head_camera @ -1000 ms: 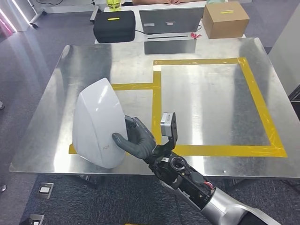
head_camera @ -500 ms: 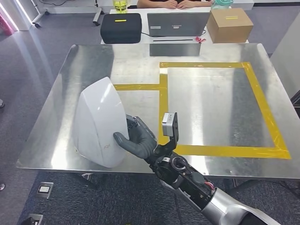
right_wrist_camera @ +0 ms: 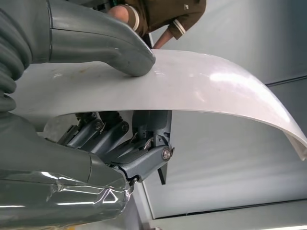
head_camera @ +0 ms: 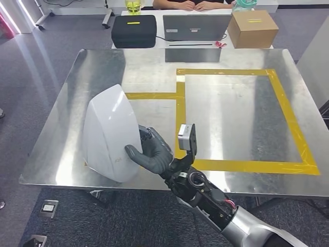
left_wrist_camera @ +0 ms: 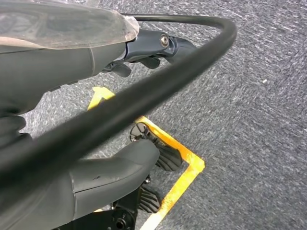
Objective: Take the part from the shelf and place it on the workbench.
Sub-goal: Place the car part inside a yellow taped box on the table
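Since 1 s ago the whole head view has shifted slightly, so that is the camera moving; the white curved plastic shell part [head_camera: 110,133] sits in the same grip, low over the near-left of the counter.

Right hand [head_camera: 152,152] holds the part at its right edge: thick grey thumb [right_wrist_camera: 105,40] pressed on the outer white surface, darker fingers [right_wrist_camera: 145,153] curled under the inside of the shell. Part is tilted, rounded top pointing far-left. Cannot tell whether its lower edge touches the shiny metal counter [head_camera: 233,118] or hangs just above it.

Part is over the near-left of the counter, just left of the yellow tape rectangle [head_camera: 289,123] and overlapping the yellow tape strip [head_camera: 151,95] that runs left from it.

Left hand [left_wrist_camera: 108,177] hangs low over grey carpet [left_wrist_camera: 260,120] with yellow floor tape [left_wrist_camera: 181,179] below it. Fingers look loosely curled and nothing shows in them, but I cannot tell how far it is closed.

Far side, on a second table: black zipped case [head_camera: 133,31], open grey laptop [head_camera: 196,27], brown cardboard box [head_camera: 250,28]. A person's hands [head_camera: 194,5] rest at the far edge behind the laptop.
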### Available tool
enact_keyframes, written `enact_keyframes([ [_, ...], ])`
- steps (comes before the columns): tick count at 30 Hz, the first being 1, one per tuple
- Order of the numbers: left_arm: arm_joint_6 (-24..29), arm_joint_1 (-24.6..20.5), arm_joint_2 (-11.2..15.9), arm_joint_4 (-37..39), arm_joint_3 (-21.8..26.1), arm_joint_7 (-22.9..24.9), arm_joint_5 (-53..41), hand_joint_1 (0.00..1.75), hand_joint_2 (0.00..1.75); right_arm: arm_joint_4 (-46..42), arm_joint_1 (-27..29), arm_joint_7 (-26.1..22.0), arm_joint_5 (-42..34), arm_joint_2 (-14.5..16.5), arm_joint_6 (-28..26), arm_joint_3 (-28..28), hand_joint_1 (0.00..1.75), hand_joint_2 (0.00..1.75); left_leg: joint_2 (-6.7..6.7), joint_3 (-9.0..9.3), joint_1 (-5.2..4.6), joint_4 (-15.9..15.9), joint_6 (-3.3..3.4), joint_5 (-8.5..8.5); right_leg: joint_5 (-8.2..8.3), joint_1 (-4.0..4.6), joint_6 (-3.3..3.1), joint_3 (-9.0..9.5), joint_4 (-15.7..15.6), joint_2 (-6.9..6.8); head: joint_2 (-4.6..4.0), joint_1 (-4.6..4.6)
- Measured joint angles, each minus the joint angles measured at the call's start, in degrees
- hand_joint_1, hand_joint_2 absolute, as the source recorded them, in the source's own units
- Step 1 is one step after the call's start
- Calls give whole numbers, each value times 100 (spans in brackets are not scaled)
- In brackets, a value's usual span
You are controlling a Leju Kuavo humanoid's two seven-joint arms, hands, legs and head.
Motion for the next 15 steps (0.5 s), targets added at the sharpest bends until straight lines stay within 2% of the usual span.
enact_keyframes([
  [3,-3,-3,15,0,0,3,-10,0,175,-39,1,8,22,-1,-11,-5,169,175,6,13,-1,-42,69,16,14,6,62,32,-55,-11,0,-42],
  [5,-4,0,17,0,0,6,-16,0,175,-68,-2,9,25,-4,-12,-13,169,175,20,104,16,-180,138,75,-72,27,91,-5,42,-132,0,-10],
  [6,-5,4,15,0,0,8,-19,0,175,-75,-6,10,26,-6,-12,-15,169,175,26,152,24,-241,165,98,-202,39,93,-106,276,-206,0,29],
  [8,-6,19,10,0,0,14,-19,0,175,-76,-5,12,29,-11,-18,-15,169,175,22,186,3,-260,190,96,-555,49,98,-473,1069,-291,0,116],
  [9,-6,26,7,0,0,16,-19,0,175,-76,4,13,31,-16,-22,-15,169,175,7,191,-7,-257,193,89,-670,50,106,-651,1422,-296,0,143],
  [10,-6,33,2,0,0,18,-19,0,175,-76,15,14,32,-21,-27,-14,169,175,-17,198,-11,-254,190,79,-677,48,114,-745,1588,-296,0,164],
  [11,-6,37,-5,0,0,19,-19,0,175,-76,21,14,32,-25,-30,-14,169,175,-51,210,-8,-248,177,64,-566,44,121,-718,1508,-295,0,184],
  [12,-6,39,-13,0,0,19,-19,0,175,-76,22,14,32,-26,-29,-13,169,175,-94,227,-1,-234,155,40,-362,34,130,-581,1208,-281,0,210],
  [13,-6,40,-18,0,0,19,-20,0,175,-76,20,14,32,-27,-29,-13,169,175,-138,239,10,-208,122,5,-169,12,141,-386,804,-194,0,238],
  [14,-6,34,-20,0,0,19,-21,0,175,-78,18,15,33,-28,-29,-13,169,175,-180,229,8,-167,82,-32,-47,-3,147,-187,444,-84,0,265],
  [15,-5,27,-18,0,0,19,-22,0,175,-81,17,15,34,-31,-30,-13,169,175,-221,199,10,-119,44,-57,-2,-14,134,-51,203,14,0,279],
])
